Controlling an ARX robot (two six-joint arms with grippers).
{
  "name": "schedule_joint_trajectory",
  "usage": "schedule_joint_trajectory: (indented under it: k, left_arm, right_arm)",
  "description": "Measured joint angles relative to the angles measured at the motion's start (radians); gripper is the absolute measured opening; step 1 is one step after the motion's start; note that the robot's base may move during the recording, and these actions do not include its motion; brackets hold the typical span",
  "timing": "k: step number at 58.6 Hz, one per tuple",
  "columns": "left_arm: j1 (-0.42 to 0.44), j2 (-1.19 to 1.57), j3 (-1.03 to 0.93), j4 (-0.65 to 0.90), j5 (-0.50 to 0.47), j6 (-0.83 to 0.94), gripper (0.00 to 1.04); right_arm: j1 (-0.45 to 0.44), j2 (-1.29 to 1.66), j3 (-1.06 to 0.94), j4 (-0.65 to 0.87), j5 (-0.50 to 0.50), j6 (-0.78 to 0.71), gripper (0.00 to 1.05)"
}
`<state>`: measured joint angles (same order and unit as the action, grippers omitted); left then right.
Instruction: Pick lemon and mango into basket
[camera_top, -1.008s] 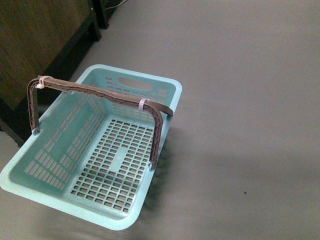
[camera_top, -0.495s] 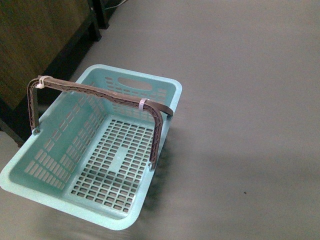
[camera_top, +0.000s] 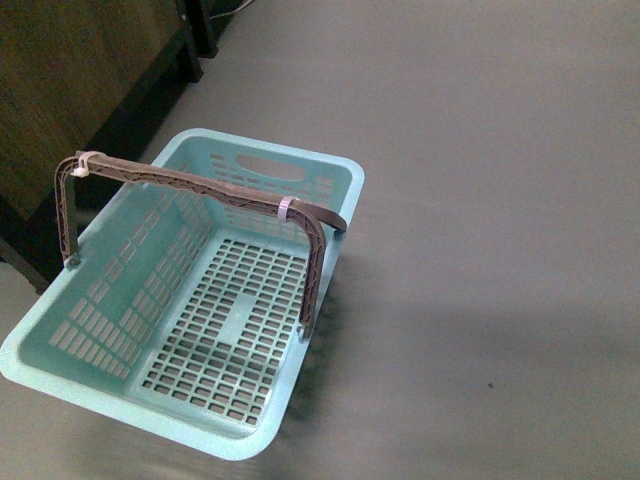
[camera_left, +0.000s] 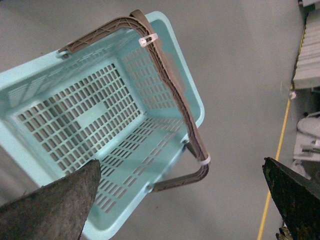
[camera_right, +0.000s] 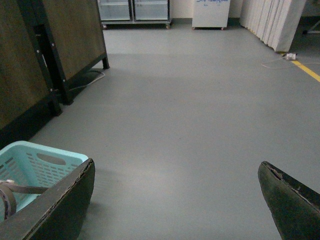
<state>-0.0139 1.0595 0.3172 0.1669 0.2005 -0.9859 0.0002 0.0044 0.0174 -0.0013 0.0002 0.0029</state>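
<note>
A light teal rectangular plastic basket (camera_top: 322, 186) stands on a smooth, matt grey floor (camera_top: 480, 200), just beside a dark wood-grained panel (camera_top: 70, 70) in a black frame, at the front view's left. Its base is a grid of small rectangular slots with one solid patch in the middle. The long sides carry rows of slots, and the far end wall has one oval cut-out. Two brown ribbed plastic handles (camera_top: 200, 183) are raised over the opening and pressed together. Two small white clips (camera_top: 285, 207) bind them, one near each bend.

The left gripper (camera_left: 180, 162) hangs above the basket (camera_left: 30, 150), looking down into it. Its two dark, rough-surfaced, wedge-shaped fingers (camera_left: 55, 205) stand wide apart, holding nothing.

The right gripper (camera_right: 175, 164) is out over bare floor to the basket's right. One corner of the teal rim (camera_right: 45, 160) shows past one finger. Its two fingers (camera_right: 55, 205) are likewise spread wide and empty — same dark, worn texture. Far off stand two glass-fronted cabinets (camera_right: 132, 10) and one white cabinet (camera_right: 211, 12).
</note>
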Motion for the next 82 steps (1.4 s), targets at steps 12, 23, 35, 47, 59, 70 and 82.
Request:
schedule_joint_trajectory:
  k: [12,23,35,47,59,70,82]
  left_arm:
    - [-0.045,0.43,0.164,0.238,-0.068,-0.155,0.98]
    - [-0.12,0.723,0.331,0.294,-0.114,-0.245,0.98]
    - [-0.185,0.921,0.472,0.304,-0.15,-0.323,0.98]
    - [-0.211,1.048,0.6,0.29,-0.176,-0.37,0.98]
    - [-0.236,1.135,0.705,0.243,-0.193,-0.385,0.88]
    - [-0.258,1.171,0.745,0.23,-0.2,-0.411,0.56]
    - [-0.267,1.135,0.727,0.204,-0.206,-0.457,0.12]
  right_arm:
    - [0.0,0.0,0.0,0.0,0.0,0.0,0.96]
    - [0.0,0.0,0.0,0.0,0.0,0.0,0.96]
    - [0.0,0.0,0.0,0.0,0.0,0.0,0.96]
    - [0.0,0.0,0.0,0.0,0.0,0.0,0.96]
    - [0.0,0.0,0.0,0.0,0.0,0.0,0.96]
    - [0.0,0.0,0.0,0.0,0.0,0.0,0.96]
    - [0.0,0.0,0.0,0.0,0.0,0.0,0.96]
